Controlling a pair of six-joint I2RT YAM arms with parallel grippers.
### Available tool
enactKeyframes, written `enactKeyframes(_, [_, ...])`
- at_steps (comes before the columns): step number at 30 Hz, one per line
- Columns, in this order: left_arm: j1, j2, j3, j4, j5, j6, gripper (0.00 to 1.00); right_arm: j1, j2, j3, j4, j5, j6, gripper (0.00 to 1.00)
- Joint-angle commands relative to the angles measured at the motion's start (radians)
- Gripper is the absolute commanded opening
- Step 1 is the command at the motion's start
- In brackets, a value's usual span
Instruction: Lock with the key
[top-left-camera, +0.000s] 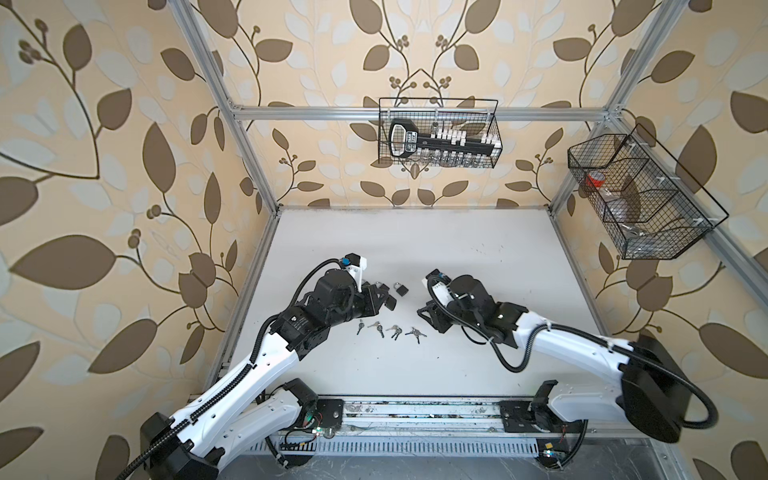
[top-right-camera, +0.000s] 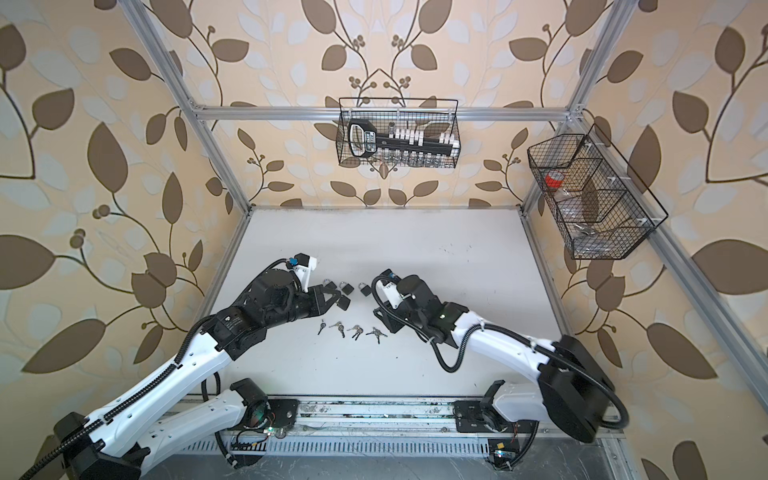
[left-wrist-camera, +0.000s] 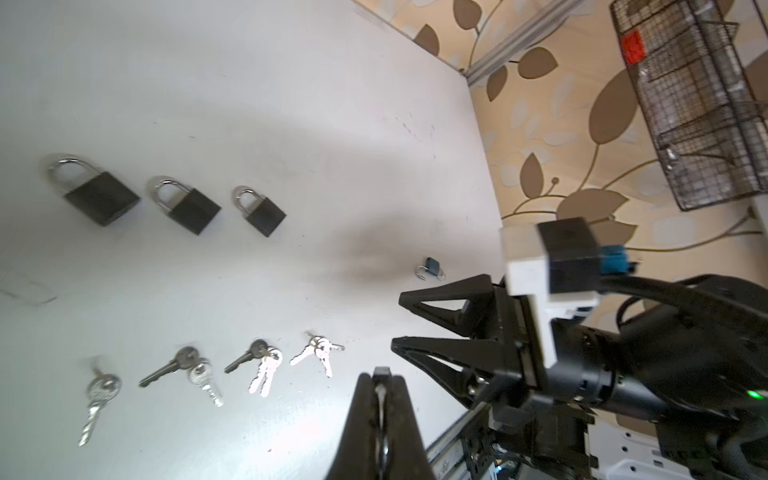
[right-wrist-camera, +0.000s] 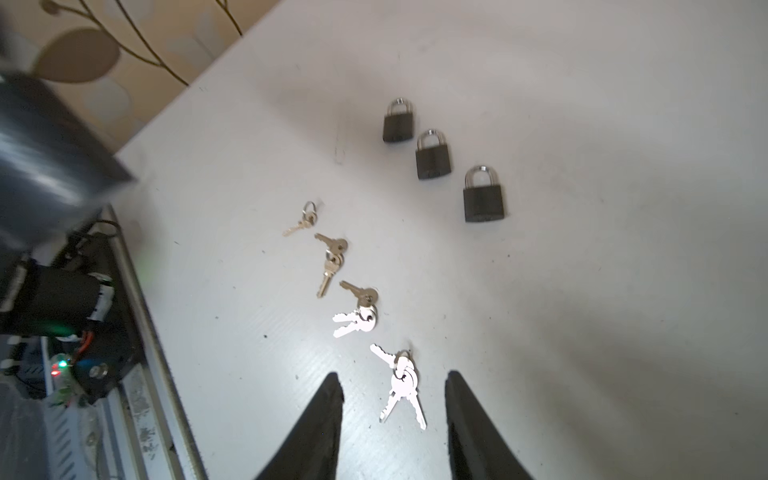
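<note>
Three black padlocks lie in a row on the white table, with several key bunches in a line nearer the front. My left gripper is shut on a further padlock. Its silver shackle shows between the fingers and its dark body sticks out past the tips, just in front of the row. My right gripper is open and well above the table, its fingers up to the right of the rightmost key bunch without touching it. In both top views that bunch lies just left of the right gripper.
A small blue padlock lies on the table near the right gripper. A wire basket with a tool hangs on the back frame. Another basket hangs at the right. The arm-base rail runs along the front edge.
</note>
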Motion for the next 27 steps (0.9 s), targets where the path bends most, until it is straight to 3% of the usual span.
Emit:
enactKeyframes(1, [0.008,0.008,0.011,0.200,0.167,0.009,0.00,0.009,-0.156,-0.053,0.039,0.069,-0.082,0.43])
enactKeyframes(6, [-0.009,0.092,0.059,0.298,0.295,0.010,0.00,0.009,-0.374,-0.073,0.044,0.076,-0.203,0.51])
enactKeyframes(10, [-0.093,0.141,0.097,0.318,0.255,0.029,0.00,0.009,-0.442,-0.046,-0.001,0.040,-0.291,0.56])
enactKeyframes(14, [-0.166,0.174,0.116,0.328,0.186,0.039,0.00,0.021,-0.449,-0.016,-0.040,-0.018,-0.342,0.59])
enactKeyframes(27, [-0.184,0.188,0.134,0.324,0.168,0.036,0.00,0.165,-0.344,0.017,-0.054,0.187,-0.411,0.62])
